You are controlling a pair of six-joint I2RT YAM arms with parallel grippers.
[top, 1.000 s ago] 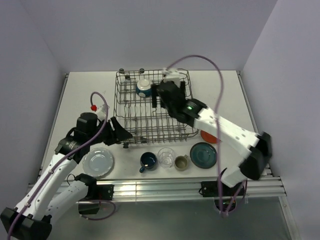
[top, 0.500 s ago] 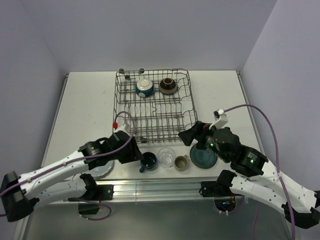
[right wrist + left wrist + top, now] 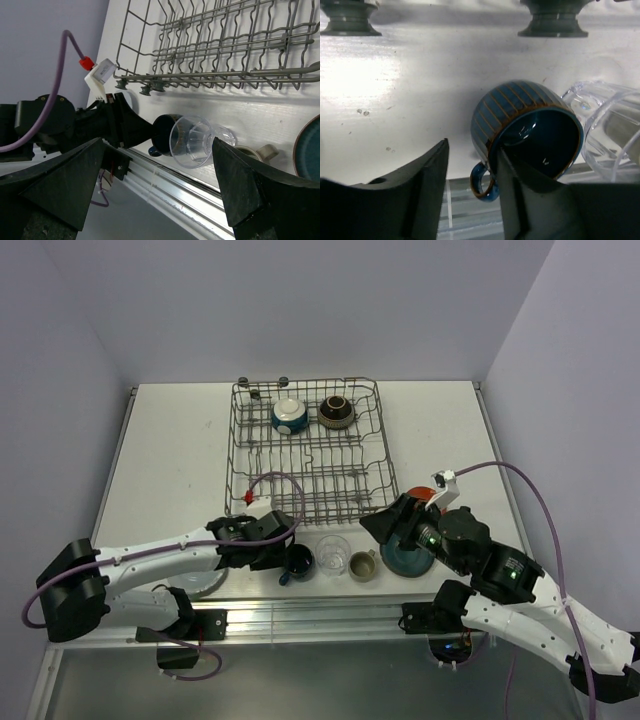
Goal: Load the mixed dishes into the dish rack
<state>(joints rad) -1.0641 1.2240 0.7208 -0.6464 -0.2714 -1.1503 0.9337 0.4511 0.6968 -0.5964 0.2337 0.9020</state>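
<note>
The dish rack point(image 3: 236, 445) stands mid-table and holds a blue-and-white bowl point(image 3: 288, 415) and a brown bowl point(image 3: 334, 412). In front of it stand a blue mug point(image 3: 298, 561), a clear glass point(image 3: 333, 553), a beige cup point(image 3: 362, 565) and a teal plate point(image 3: 408, 555). My left gripper point(image 3: 289, 550) is open astride the mug's point(image 3: 520, 120) rim on the handle side: one finger reaches into the mug, the other stands clear to its left. My right gripper point(image 3: 384, 523) hovers wide open over the teal plate's left edge, holding nothing. The glass point(image 3: 192, 142) shows beyond it.
A pale plate point(image 3: 205, 585) lies partly under the left arm. An orange-red plate point(image 3: 421, 492) peeks out behind the right gripper. The rack's feet point(image 3: 552, 22) stand just behind the mug. The table's metal front rail point(image 3: 330, 615) runs close in front of the row of dishes.
The right arm drew back from the rack, leaving the brown bowl there, and came down over the teal plate. The left gripper swung right onto the blue mug, its jaws narrowing.
</note>
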